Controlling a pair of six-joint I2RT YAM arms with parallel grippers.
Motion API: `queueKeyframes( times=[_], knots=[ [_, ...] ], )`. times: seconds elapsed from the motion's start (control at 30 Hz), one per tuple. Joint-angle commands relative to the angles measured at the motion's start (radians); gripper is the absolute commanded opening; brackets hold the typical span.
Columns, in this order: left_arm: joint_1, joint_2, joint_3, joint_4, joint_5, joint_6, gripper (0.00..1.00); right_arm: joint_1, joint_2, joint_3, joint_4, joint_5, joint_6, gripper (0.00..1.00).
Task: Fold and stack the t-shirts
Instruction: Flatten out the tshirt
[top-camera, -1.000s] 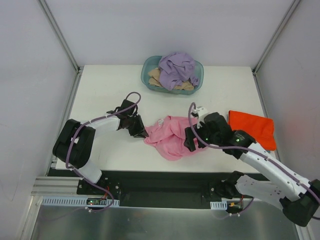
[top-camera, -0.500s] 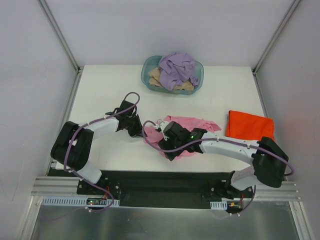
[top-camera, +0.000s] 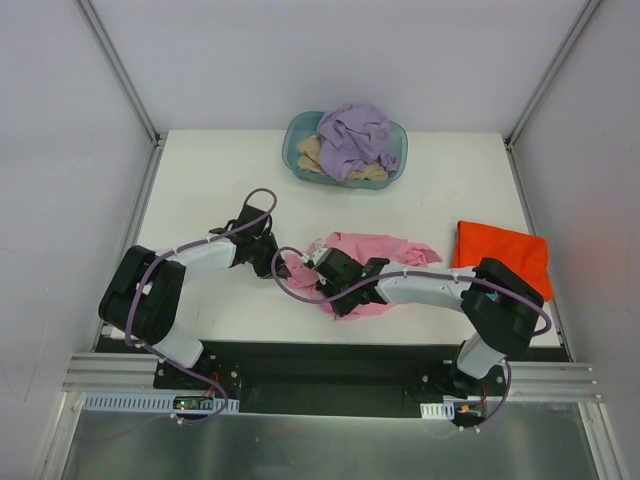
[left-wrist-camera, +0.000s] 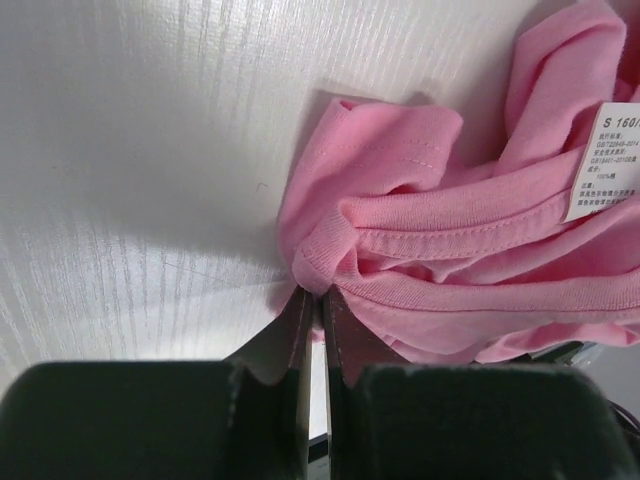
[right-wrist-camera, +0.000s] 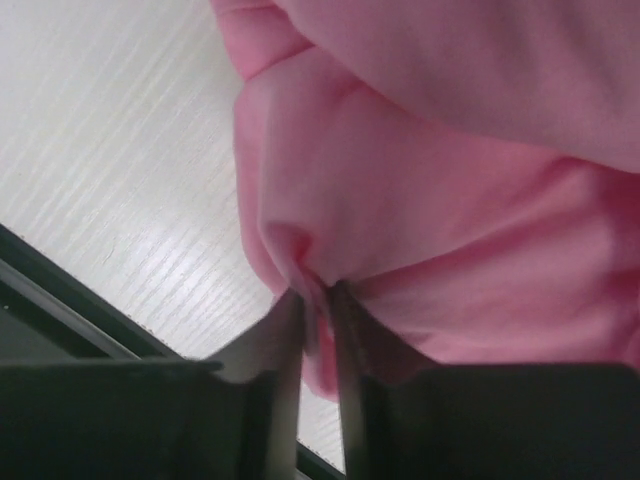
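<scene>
On the table (top-camera: 200, 180), toward its front edge, the pink shirt (top-camera: 372, 250) lies bunched, long axis running left to right. Which end is the neck cannot be told, though a label (left-wrist-camera: 605, 160) shows. Left gripper (left-wrist-camera: 318, 300) is pinched tight on a stitched edge; right gripper (right-wrist-camera: 318, 300) is nearly closed on a near-side fold. The shirt is judged light, limp and unbreakable, best taken at hems or seams.

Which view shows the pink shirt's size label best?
Left wrist: the white label lies face up at the right edge of the picture, with its print partly legible. The top view shows the whole pink shirt, but no label can be made out. The right wrist view shows only plain pink cloth up close.
</scene>
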Motion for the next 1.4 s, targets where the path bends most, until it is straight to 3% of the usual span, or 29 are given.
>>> queueKeyframes(
  times=[0.0, 0.17, 0.23, 0.43, 0.53, 0.63, 0.8, 1.0, 1.37],
  knots=[
    [0.0, -0.046, -0.013, -0.004, -0.039, -0.012, 0.0, 0.004, -0.032, 0.04, 0.001, 0.082, 0.032, 0.05],
    [0.01, -0.134, 0.001, -0.006, -0.068, -0.009, 0.0, -0.014, -0.303, 0.067, -0.159, 0.332, 0.071, 0.01],
    [0.026, -0.189, 0.013, -0.015, -0.103, 0.0, 0.0, -0.06, -0.451, 0.057, -0.2, 0.35, 0.061, 0.01],
    [0.093, -0.301, 0.091, -0.047, -0.211, 0.022, 0.0, -0.492, -0.713, 0.03, -0.217, 0.296, 0.046, 0.01],
    [0.11, -0.35, 0.162, -0.07, -0.232, 0.048, 0.0, -0.624, -0.734, 0.082, -0.217, 0.31, 0.008, 0.01],
    [0.111, -0.423, 0.224, -0.09, -0.341, 0.046, 0.0, -0.708, -0.74, 0.173, -0.202, 0.321, -0.001, 0.01],
    [0.111, -0.566, 0.301, -0.093, -0.511, 0.1, 0.0, -0.751, -0.748, 0.36, -0.178, 0.292, -0.072, 0.01],
    [0.111, -0.726, 0.43, -0.093, -0.538, 0.189, 0.0, -0.752, -0.773, 0.532, -0.179, 0.088, -0.124, 0.01],
    [0.111, -0.878, 0.749, -0.095, -0.392, 0.301, 0.0, -0.752, -0.825, 0.849, -0.239, -0.374, -0.117, 0.01]
  ],
)
